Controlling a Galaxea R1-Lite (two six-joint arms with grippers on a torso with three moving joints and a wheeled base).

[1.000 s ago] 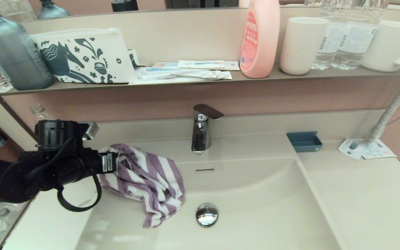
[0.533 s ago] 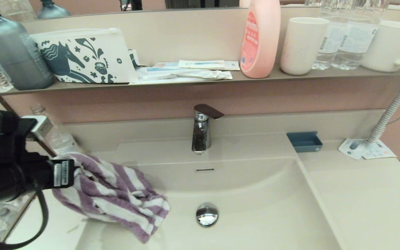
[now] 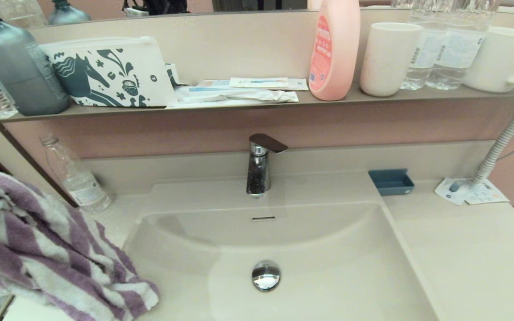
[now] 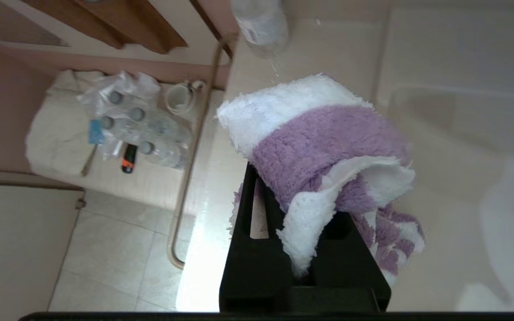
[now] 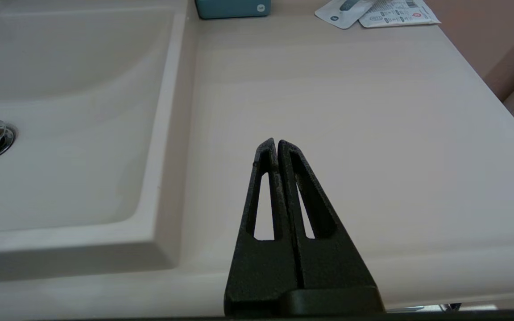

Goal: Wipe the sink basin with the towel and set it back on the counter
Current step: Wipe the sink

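- Bathroom with a cream desk [image 3: 462,249], a sink basin [image 3: 328,267] sunk in it, and a shelf [image 3: 239,106] of bottles and cups behind.
- Left gripper [image 4: 304,214] out over the desk's left edge, jaws clamped on the towel [image 4: 324,147].
- Striped towel bunched between and over the jaws, loose end hanging down below them, off the desk surface.
- Sink basin off to the side of the left jaws, towel's loose end still over its left rim, with nothing in it but the drain plug [image 3: 266,275].
- Clear bottle [image 3: 76,180] standing just past the left jaws, near the wall.
- Right gripper [image 5: 277,147] parked over the bare desk on the other side of the basin, jaws pressed together, holding nothing.
- Wiping probably done, going by the towel lifted up from the basin.
- Left to do: lower the towel onto the desk and let go.
- Worth watching: towel hanging close to the desk's edge, so could slip to the floor if dropped too far out.
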